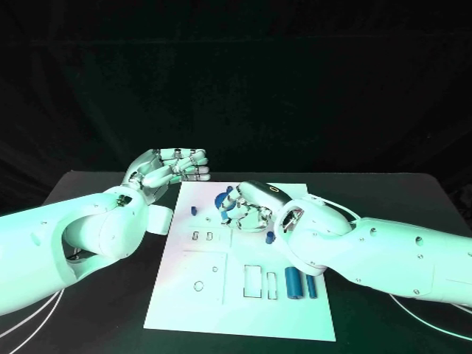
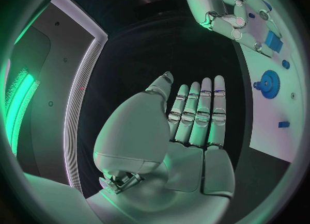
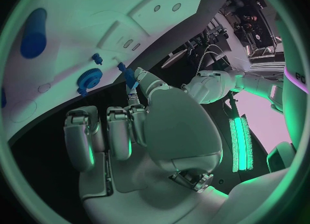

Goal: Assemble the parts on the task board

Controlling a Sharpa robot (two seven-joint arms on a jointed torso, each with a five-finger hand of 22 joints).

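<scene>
Presently: right hand [image 1: 255, 203], middle of the head view, over the upper half of the task board [image 1: 194, 302]. Thumb and one fingertip closed on a small blue peg [image 3: 129, 77]; other fingers curled in. Peg just beside the blue gear [image 3: 88, 79]; contact with the board not discernible.

Step in hand, by judgement: carrying the peg to its place on the board. Advised: peg kept upright over its place, lowered slowly, pinch kept until seated, curled fingers held clear of the gear teeth.

Left hand [image 1: 172, 168], upper left of the head view, just off the board's far left corner: fingers straight, thumb apart, nothing held.

Two blue cylinders [image 1: 293, 282], lower right of the board, under the right forearm; risk of a brush on withdrawal.

Open room: bare lower left of the board; black table [image 1: 406, 192] beyond both long edges.
</scene>
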